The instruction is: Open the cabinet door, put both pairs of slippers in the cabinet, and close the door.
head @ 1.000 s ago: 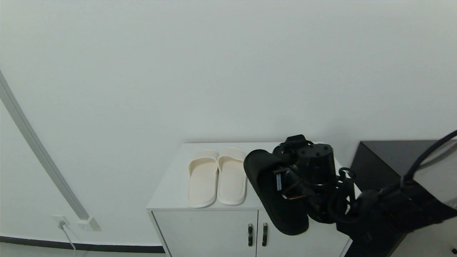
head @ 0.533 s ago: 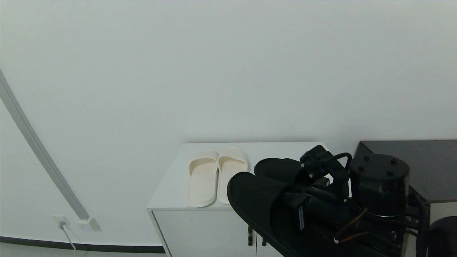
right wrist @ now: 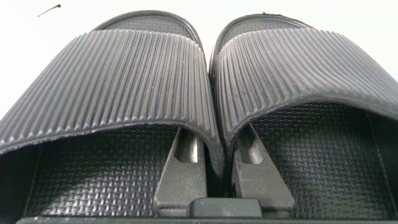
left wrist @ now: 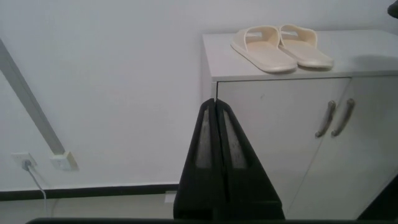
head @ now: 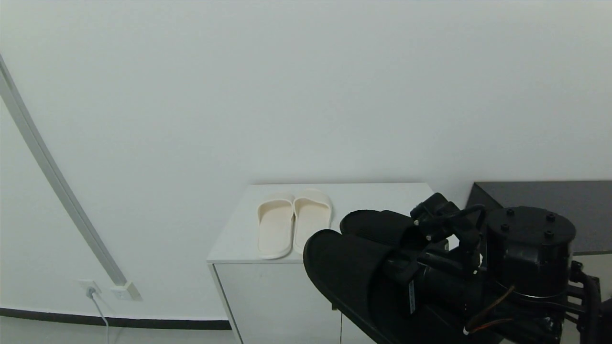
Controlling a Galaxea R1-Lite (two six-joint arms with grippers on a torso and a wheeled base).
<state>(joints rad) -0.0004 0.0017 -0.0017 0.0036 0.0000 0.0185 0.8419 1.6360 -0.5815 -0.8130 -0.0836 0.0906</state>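
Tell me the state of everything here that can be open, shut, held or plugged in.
cabinet doors: both shut
right gripper: shut on black slippers
black slippers: held as a pair, lifted
left gripper: shut, empty
white slippers: loose, side by side on cabinet top
wall plug: plugged in

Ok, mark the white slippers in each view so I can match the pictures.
Head view: white slippers side by side on the cabinet top, left of the black slippers.
Left wrist view: white slippers on the cabinet top, beyond the shut left claw.
Right wrist view: not in it; black slippers clamped on the right claw.
Shared landmark: the cabinet, in head and left wrist views.
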